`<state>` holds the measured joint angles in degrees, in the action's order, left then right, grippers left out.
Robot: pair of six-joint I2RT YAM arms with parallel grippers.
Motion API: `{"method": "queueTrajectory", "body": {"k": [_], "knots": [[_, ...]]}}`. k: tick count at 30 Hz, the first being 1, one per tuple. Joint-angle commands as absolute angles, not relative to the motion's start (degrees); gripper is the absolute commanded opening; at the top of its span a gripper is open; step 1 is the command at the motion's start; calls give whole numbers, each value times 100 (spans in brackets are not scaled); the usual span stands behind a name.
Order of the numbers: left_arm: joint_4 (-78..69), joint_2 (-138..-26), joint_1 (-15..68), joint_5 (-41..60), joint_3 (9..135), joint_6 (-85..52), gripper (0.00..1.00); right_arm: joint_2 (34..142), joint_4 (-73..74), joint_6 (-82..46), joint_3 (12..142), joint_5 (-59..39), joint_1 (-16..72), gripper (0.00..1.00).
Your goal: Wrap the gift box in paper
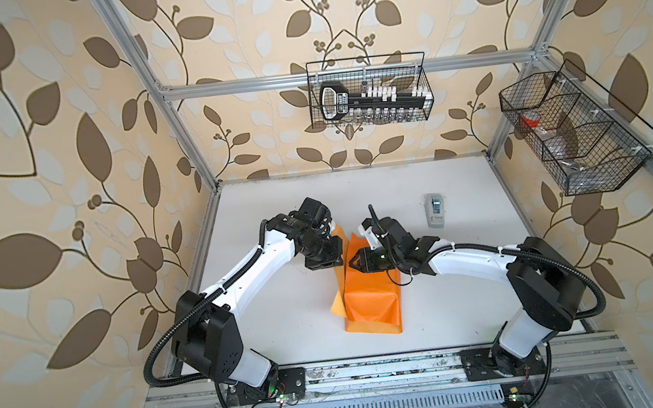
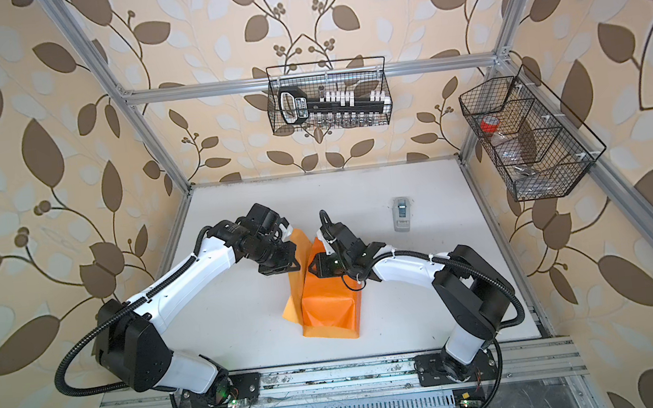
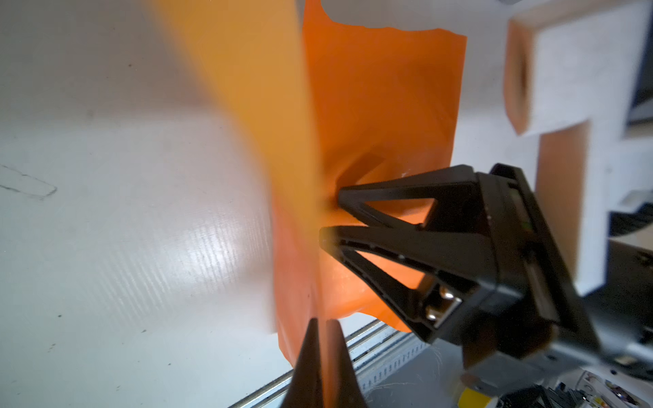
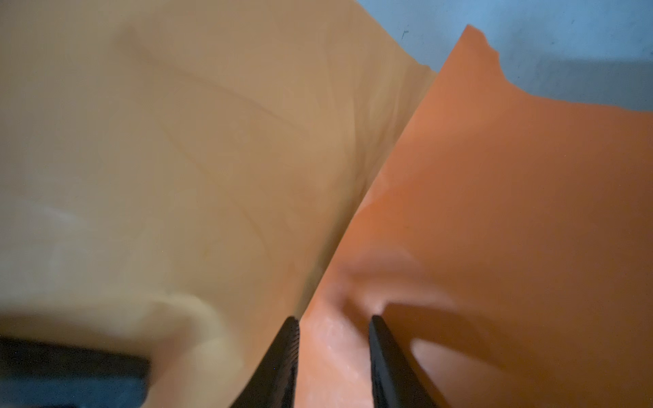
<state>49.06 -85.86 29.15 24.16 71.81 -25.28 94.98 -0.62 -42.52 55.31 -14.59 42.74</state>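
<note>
Centre of table (image 1: 280, 327), both top views: paper (image 1: 372, 304) tented over a blocky bulge; box itself hidden, presumably underneath. Left gripper (image 3: 323, 356) fingers pressed together, pinching the upright pale flap at the bundle's upper end; right gripper (image 3: 330, 216) fingers parted, tips denting the orange face just beside that flap. Judgement: hold the flap taut, push the crease snug against the box edge, and go gently, since the thin sheet could tear.

A lab test cell: aluminium frame (image 1: 261, 83) around wallpapered panels (image 1: 40, 170).
</note>
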Motion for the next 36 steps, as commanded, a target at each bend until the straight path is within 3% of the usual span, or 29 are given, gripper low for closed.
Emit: {"method": "queueTrajectory", "body": {"k": [1,23,33,36], "knots": [[4536,-8534,2869,3036,7103,-2811,0,9729,-142,-4436,5597,-1481,4280,35],[3424,-8907,3110,3491,6713,-3502,0,8989,-55,-4744,5603,-1951,3841,34],[3348,-9013,3181,3470,6624,-3515,0,7746,-1041,-4212,5353,-1795,3115,51],[3413,-8977,3179,3467,6677,-3483,0,7302,-1266,-3959,4756,-1750,2811,50]]}}
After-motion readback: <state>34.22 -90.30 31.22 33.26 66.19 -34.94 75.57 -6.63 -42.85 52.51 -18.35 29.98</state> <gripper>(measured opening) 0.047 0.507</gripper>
